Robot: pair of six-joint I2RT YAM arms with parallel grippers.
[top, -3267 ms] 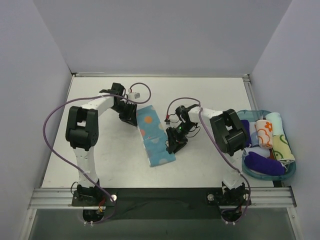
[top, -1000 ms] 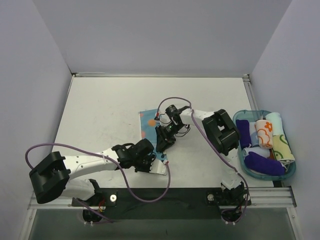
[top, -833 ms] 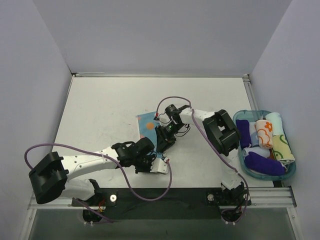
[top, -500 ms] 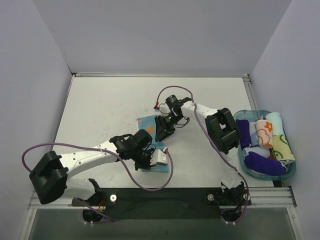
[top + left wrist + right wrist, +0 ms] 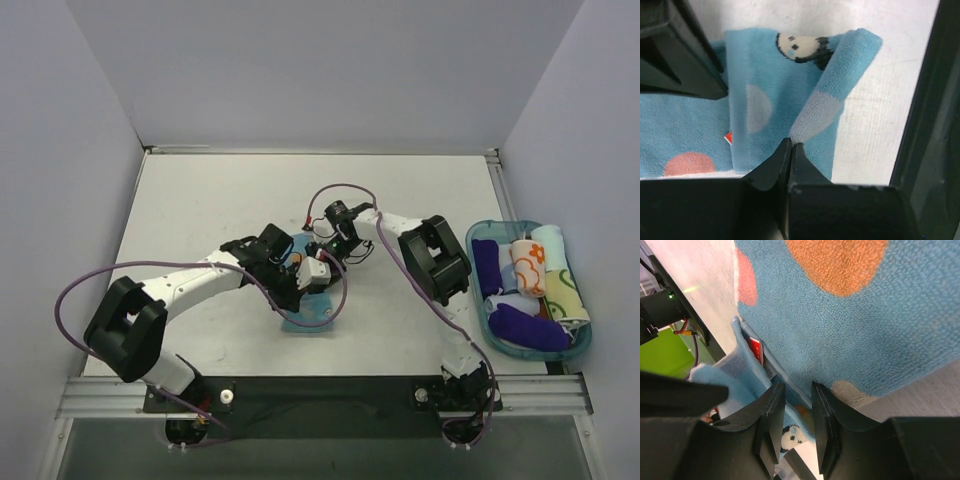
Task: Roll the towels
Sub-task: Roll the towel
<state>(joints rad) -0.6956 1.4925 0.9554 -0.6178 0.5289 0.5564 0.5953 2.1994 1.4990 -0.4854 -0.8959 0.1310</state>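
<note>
On the table (image 5: 200, 200), your left hand (image 5: 791, 145) pinched a fold of the blue towel (image 5: 770, 75) tight, and your right hand (image 5: 797, 425) pinched its edge.

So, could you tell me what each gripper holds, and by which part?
The left gripper pinches the light blue towel by a lifted corner; the right gripper seems to clamp its hemmed edge.

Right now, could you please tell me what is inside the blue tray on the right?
The blue tray holds rolled cloths: a purple roll nearest, another purple roll, a white one with orange prints and a yellow-green one. Its floor beneath them is covered.
</note>
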